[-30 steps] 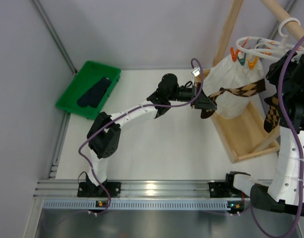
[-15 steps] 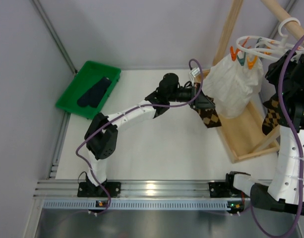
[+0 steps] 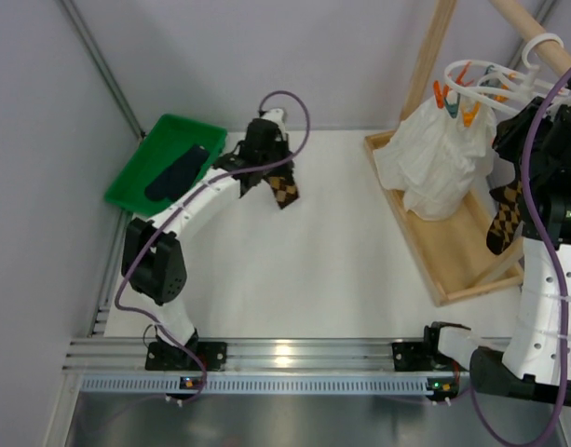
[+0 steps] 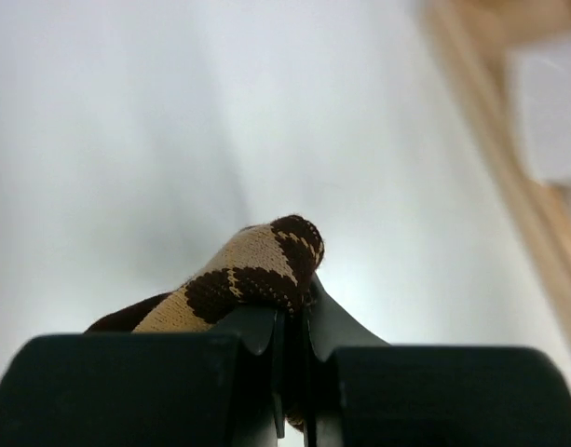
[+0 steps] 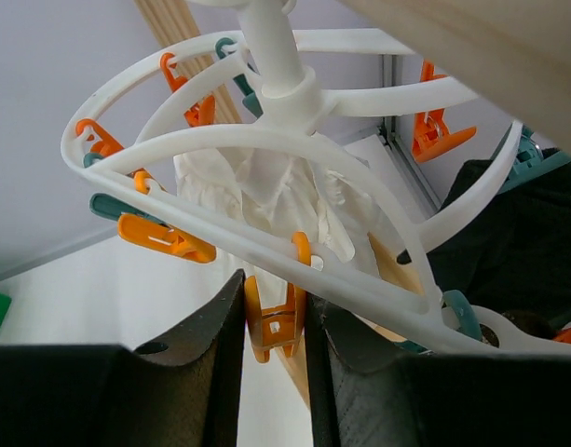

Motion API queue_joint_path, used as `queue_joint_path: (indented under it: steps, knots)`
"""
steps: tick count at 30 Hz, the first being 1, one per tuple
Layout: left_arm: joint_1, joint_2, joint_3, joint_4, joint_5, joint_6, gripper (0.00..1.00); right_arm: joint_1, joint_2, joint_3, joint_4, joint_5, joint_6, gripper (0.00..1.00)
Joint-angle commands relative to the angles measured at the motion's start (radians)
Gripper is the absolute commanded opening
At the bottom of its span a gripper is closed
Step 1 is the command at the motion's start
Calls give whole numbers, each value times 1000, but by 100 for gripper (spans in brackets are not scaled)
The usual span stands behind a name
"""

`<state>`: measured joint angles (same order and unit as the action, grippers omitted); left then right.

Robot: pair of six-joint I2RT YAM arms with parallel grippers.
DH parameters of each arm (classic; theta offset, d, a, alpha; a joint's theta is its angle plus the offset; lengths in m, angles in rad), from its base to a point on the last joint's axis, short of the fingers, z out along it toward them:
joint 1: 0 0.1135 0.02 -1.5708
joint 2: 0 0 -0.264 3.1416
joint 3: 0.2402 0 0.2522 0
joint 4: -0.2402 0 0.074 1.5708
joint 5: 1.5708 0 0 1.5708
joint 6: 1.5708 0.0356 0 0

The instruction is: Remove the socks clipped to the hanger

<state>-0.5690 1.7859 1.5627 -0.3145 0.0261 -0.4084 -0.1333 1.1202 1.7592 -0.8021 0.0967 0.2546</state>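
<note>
We saw L arm [image 3: 199,200] stretched fwd toward far left, L gripper [image 4: 294,312] clamped on argyle sock [image 4: 252,270]. R arm [image 3: 544,289] stood upright, wrist high, R gripper [image 5: 274,337] fingers pressing both sides of orange clip [image 5: 272,321].

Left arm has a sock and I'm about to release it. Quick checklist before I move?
1. Left tool clamped on argyle sock: ok.
2. That sock above green tray: not ok, it hangs right of the tray.
3. Room in tray: ok, dark sock inside leaves space.
4. Right tool straddling orange clip on hanger: ok; squeezing it, cannot tell.
5. Hanger emptied: not ok, second argyle sock hangs by the right arm.
</note>
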Motion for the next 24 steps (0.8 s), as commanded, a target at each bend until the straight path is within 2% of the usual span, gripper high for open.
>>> queue_joint_path:
  steps: [1, 5, 6, 9, 11, 16, 24]
  knots:
    - [157, -120, 3, -72, -316, 129, 0, 4, -17, -47, 53, -55, 25, 0]
    - [277, -132, 51, -75, -516, 134, 0, 4, -17, -75, 83, -92, 44, 0]
    - [288, -128, 57, -74, -642, 137, 0, 6, -16, -76, 87, -92, 49, 0]
    - [314, -114, 62, -72, -829, 148, 0, 4, -16, -83, 103, -123, 45, 0]
    - [340, -100, 51, -71, -899, 91, 0, 6, -10, -78, 107, -118, 40, 0]
    - [435, -33, 5, -51, -934, -116, 0, 4, -23, -115, 141, -143, 43, 0]
    - [508, 176, 42, 74, -917, -155, 0, 6, -31, -142, 146, -155, 26, 0]
